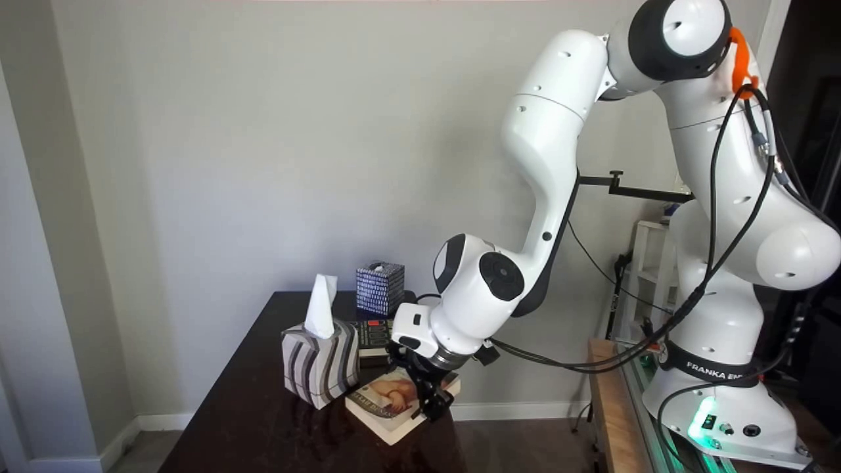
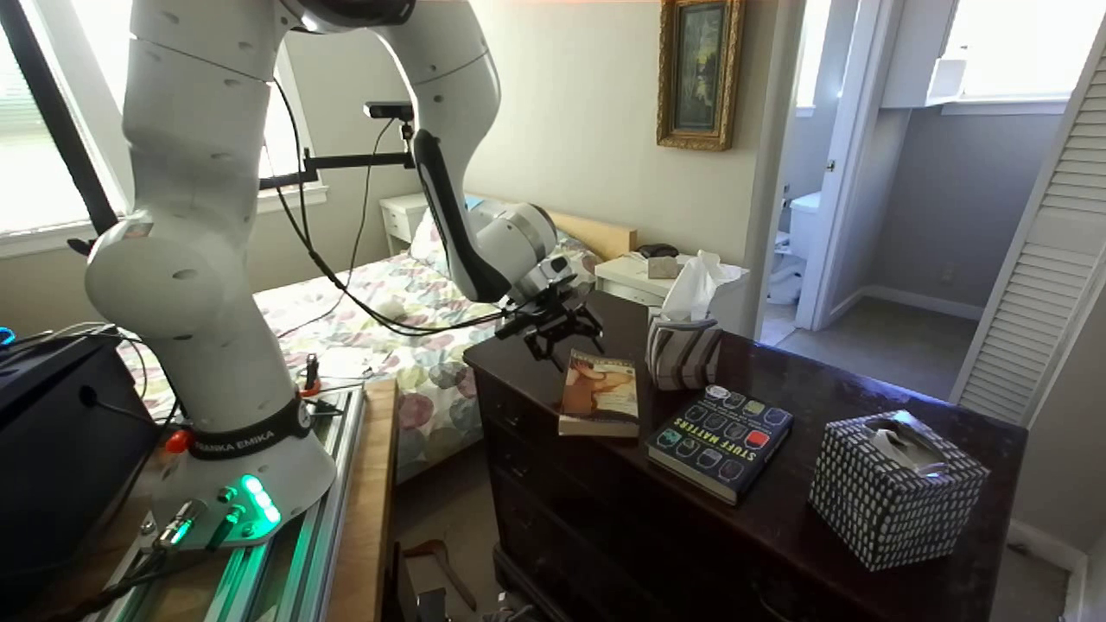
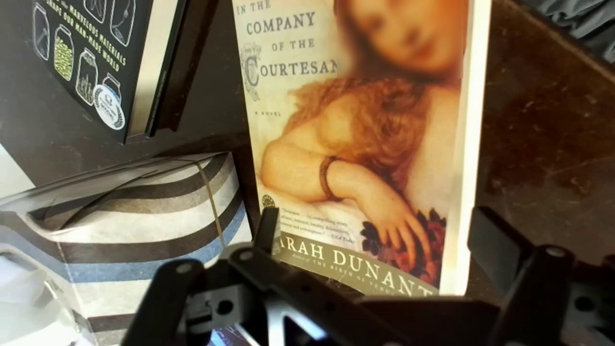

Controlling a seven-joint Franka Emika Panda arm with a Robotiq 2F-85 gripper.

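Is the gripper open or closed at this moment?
Open: in the wrist view, the gripper has its fingers spread wide, and the paperback shows between them.

The worktop (image 2: pixel 834 384) looks like varnished wood, glossy, with fine scratches showing in the wrist view. The paperback (image 3: pixel 355 149) has a smooth card cover and matt paper edges; the hardback (image 2: pixel 721 436) is smooth too. The striped tissue box (image 3: pixel 153 206) seems to be printed card, its tissue (image 2: pixel 694 289) thin, soft paper; the patterned tissue box (image 2: pixel 881 497) also looks like card. The jaws look matt, with metallic pins (image 3: pixel 556 251). The arm (image 1: pixel 552 121) is smooth and lightly glossy, whether painted metal or plastic is unclear; the rails (image 2: pixel 327 518) look like bare metal, the bedspread (image 2: pixel 441 423) cloth.
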